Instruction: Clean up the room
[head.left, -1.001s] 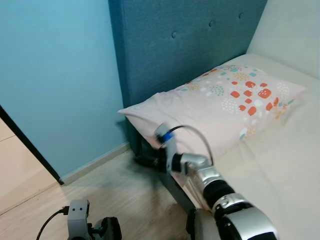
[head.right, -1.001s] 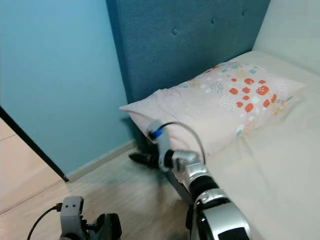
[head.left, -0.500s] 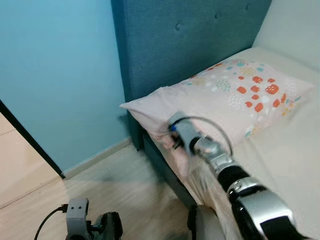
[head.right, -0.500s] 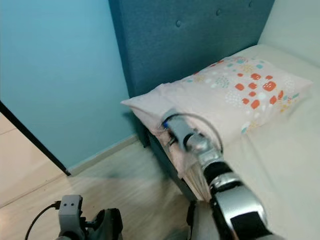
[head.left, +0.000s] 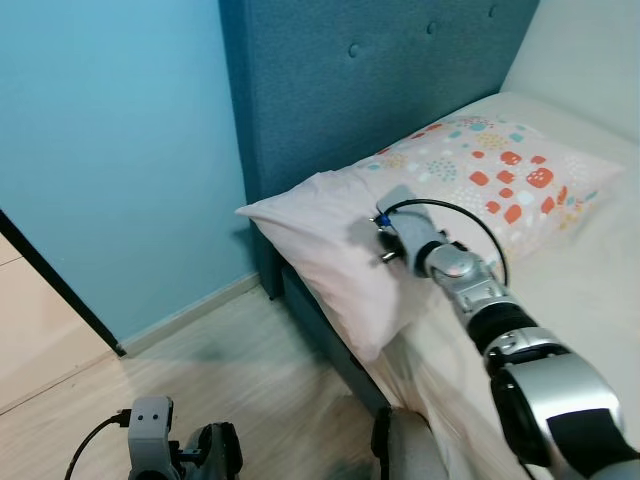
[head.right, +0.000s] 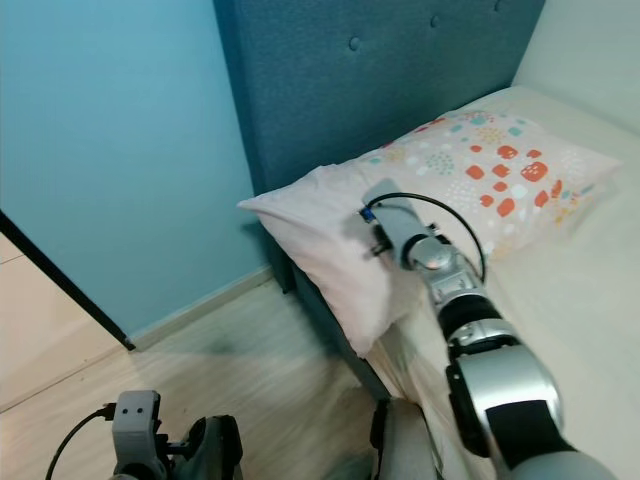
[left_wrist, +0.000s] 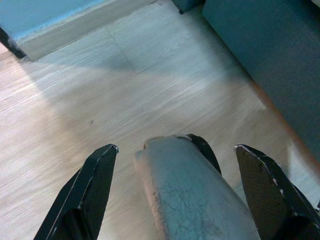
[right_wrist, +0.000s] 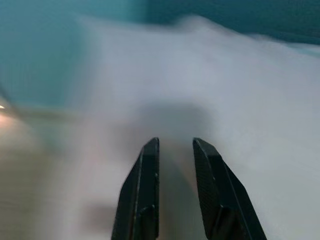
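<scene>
Left eye view: the pillow (head.left: 440, 200), pale pink with orange and teal dots, lies on the bed (head.left: 590, 300) against the teal headboard (head.left: 370, 80). Its near corner overhangs the bed edge toward 7 o'clock. The right arm reaches from 5 o'clock up to frame centre; the right gripper (head.left: 385, 235) sits over the plain pink end of the pillow, fingers hidden behind the wrist. The left arm (head.left: 170, 455) hangs at 7 o'clock above the wood floor (head.left: 230, 380). The blue wall (head.left: 110, 150) fills the 9 to 11 o'clock side.

Right eye view: same layout; the right wrist and its cable loop sit at centre over the pillow's plain end.

Left wrist view: the left gripper (left_wrist: 175, 185) hangs spread wide, holding nothing, over wood floor. The robot's own grey leg (left_wrist: 185, 195) shows between the fingers. The dark bed base (left_wrist: 270, 65) is at 2 o'clock.

Right wrist view: blurred. The fingers (right_wrist: 145, 195) stand narrow, a slim gap between them, nothing visibly gripped, with pale pillow fabric close ahead.
</scene>
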